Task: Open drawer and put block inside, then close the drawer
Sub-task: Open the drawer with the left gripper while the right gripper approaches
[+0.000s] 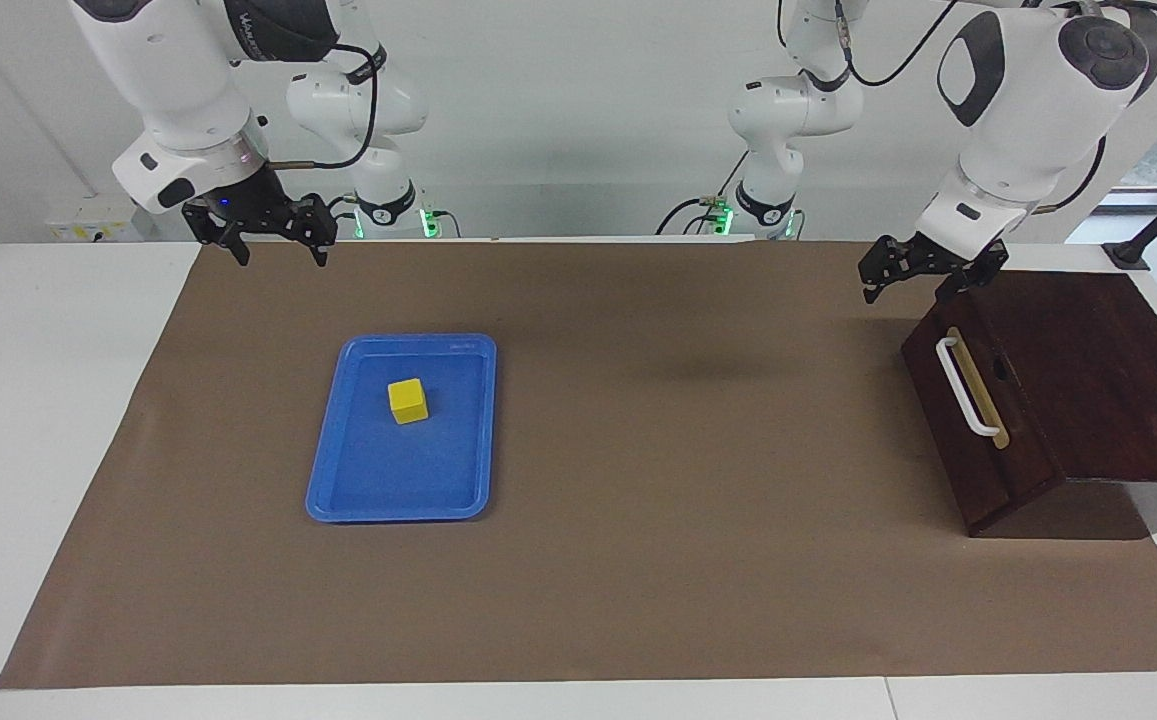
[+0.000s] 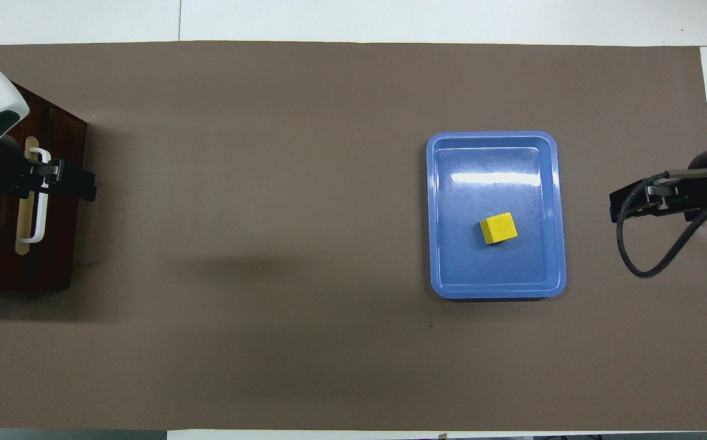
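The dark brown drawer (image 1: 978,420) is shut in its cabinet (image 1: 1098,370) at the left arm's end of the table. Its white bar handle (image 1: 966,388) faces the table's middle and also shows in the overhead view (image 2: 38,205). My left gripper (image 1: 910,287) is open and hangs above the cabinet's front top edge, over the handle (image 2: 54,178), touching nothing. The yellow block (image 1: 408,401) lies in the blue tray (image 1: 323,470), as the overhead view (image 2: 498,228) also shows. My right gripper (image 1: 278,245) (image 2: 652,201) is open and empty in the air, apart from the tray.
The blue tray (image 2: 494,290) lies on the brown mat (image 1: 638,560) toward the right arm's end. The mat covers most of the white table (image 1: 38,450). The cabinet's top is flat and juts past the mat's edge.
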